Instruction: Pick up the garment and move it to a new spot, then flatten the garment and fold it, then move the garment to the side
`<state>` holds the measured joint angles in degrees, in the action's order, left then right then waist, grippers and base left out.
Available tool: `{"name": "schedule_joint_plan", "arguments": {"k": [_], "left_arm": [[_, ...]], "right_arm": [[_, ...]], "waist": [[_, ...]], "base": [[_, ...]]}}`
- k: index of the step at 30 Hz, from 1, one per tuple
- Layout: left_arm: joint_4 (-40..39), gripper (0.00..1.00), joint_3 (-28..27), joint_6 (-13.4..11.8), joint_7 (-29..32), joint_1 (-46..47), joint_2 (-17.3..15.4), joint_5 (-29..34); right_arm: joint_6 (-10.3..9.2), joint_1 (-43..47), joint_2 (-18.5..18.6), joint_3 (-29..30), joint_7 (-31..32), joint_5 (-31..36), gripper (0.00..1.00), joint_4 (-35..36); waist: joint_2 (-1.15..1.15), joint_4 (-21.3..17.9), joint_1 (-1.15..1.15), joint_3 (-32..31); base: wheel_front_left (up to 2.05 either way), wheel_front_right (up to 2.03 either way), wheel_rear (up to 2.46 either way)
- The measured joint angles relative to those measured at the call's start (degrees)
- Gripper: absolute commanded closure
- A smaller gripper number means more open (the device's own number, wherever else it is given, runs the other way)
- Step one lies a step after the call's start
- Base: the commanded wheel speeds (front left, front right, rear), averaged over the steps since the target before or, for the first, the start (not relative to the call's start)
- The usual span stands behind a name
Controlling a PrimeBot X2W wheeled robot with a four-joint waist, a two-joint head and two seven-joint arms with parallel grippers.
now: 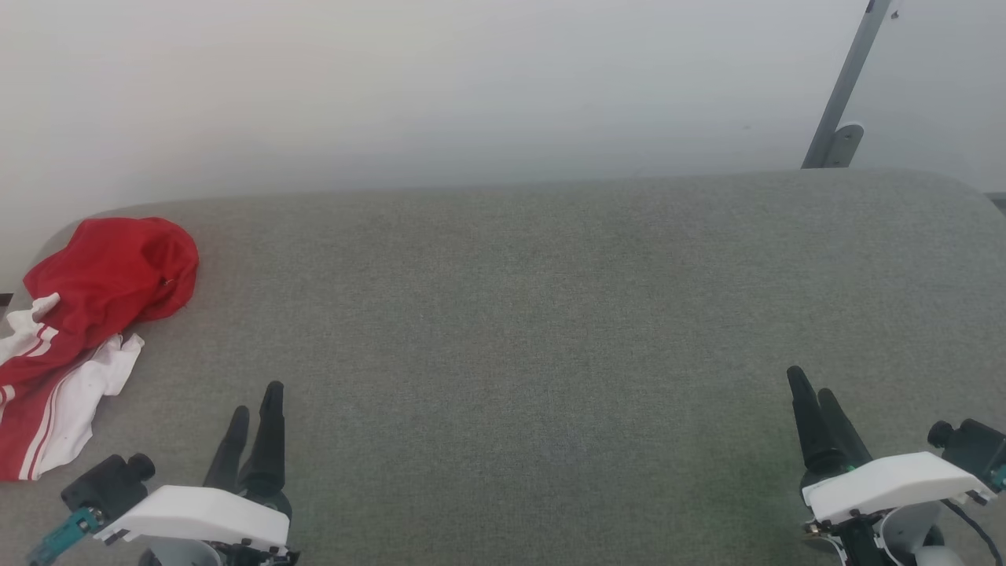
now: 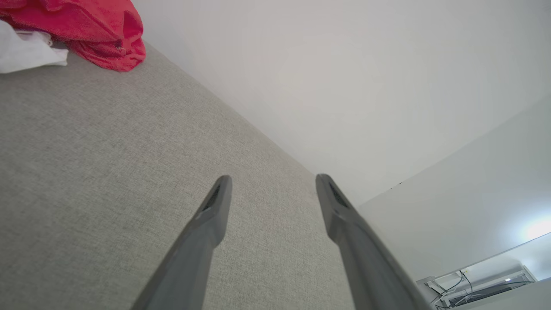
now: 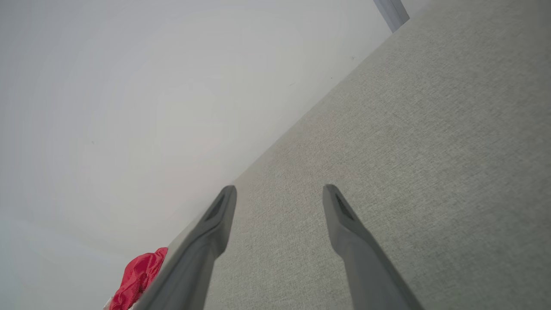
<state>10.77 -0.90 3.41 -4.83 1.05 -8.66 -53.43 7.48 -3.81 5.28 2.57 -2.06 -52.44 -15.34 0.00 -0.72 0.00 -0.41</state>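
Dark left fingers (image 1: 269, 432) and right fingers (image 1: 808, 417) are both spread wide and grasp nothing, one pair by each near corner of the grey fabric-covered counter (image 1: 511, 314). Step: first pick, not yet begun. The crumpled red jersey T-shirt with white striped sleeves (image 1: 110, 275) is bunched at the counter's left edge, toward the far-left corner. Next move, I'd say: left arm reaches there and pinches a raised fold. Counter's middle and right are open for spreading. White wall (image 1: 471, 79) sits right behind the far edge.
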Motion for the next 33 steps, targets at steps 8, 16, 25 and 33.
{"name": "schedule_joint_plan", "arguments": {"k": [8, 16, 25, 33], "left_arm": [[-0.69, 0.00, -0.83, 0.97, -1.32, -0.30, 0.00, 4.69], [-0.87, 0.00, -1.13, 1.98, -2.47, -0.59, 0.03, 9.48], [-1.30, 0.00, -1.40, 2.67, -3.90, -0.68, 0.04, 15.21], [-1.76, 0.00, -1.47, 2.99, -4.94, -0.82, -0.01, 19.39]], "right_arm": [[0.00, -0.02, 0.19, -0.14, -0.92, 4.49, 0.00, 0.76], [0.00, -0.08, 0.47, -0.56, -1.55, 8.93, 0.00, 1.67], [0.00, -0.29, 0.98, -1.07, -2.56, 13.32, 0.00, 2.18], [0.00, -0.29, 1.21, -1.40, -3.13, 17.28, 0.00, 2.85]], "waist": [[0.00, -0.06, 0.00, 0.01], [0.00, -0.13, 0.00, 0.00], [0.00, -0.24, 0.00, -0.13], [0.00, -0.34, 0.00, -0.22]], "base": [[0.00, 0.00, 0.00], [0.00, 0.00, 0.00], [0.00, 0.00, 0.00], [0.00, 0.00, 0.00]]}}
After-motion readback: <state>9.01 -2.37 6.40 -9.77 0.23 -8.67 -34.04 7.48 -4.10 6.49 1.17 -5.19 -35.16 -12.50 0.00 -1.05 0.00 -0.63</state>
